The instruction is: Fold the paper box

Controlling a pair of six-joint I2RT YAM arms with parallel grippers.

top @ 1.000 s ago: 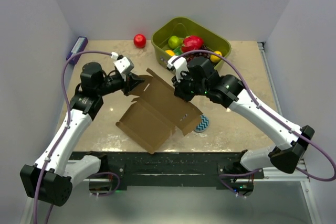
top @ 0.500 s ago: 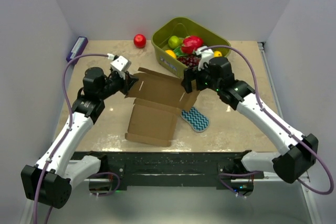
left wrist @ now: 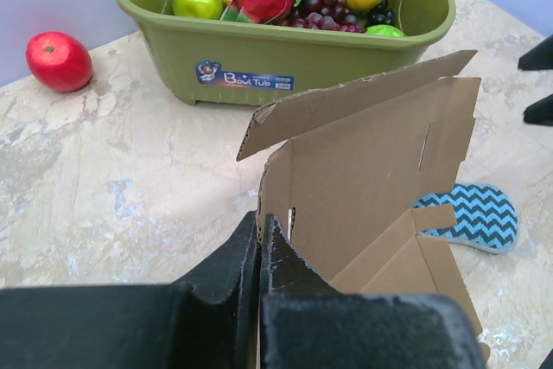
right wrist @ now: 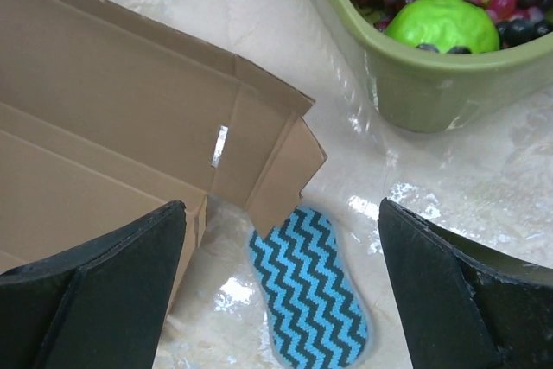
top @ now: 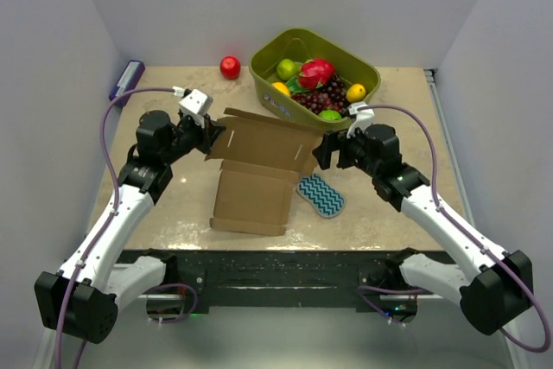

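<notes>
The paper box (top: 252, 181) lies mid-table, near panel flat, back panel standing — a second ago it hung tilted between both arms. The right gripper (top: 321, 154) has released it and backed off, jaws wide (the teal sponge (top: 320, 195) now shows); the left gripper (left wrist: 261, 229) stays clenched on its left edge. Walls remain unfolded. Beyond, the green basket (left wrist: 363, 62) has a sticker (left wrist: 244, 78) that seems to read "Bowl Tub".

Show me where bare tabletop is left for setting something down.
Bare table shows between the red apple and the paper box, and right of the green basket. The middle is crowded: the box, the sponge, the shut left gripper pinching its flap, the open right gripper.
</notes>
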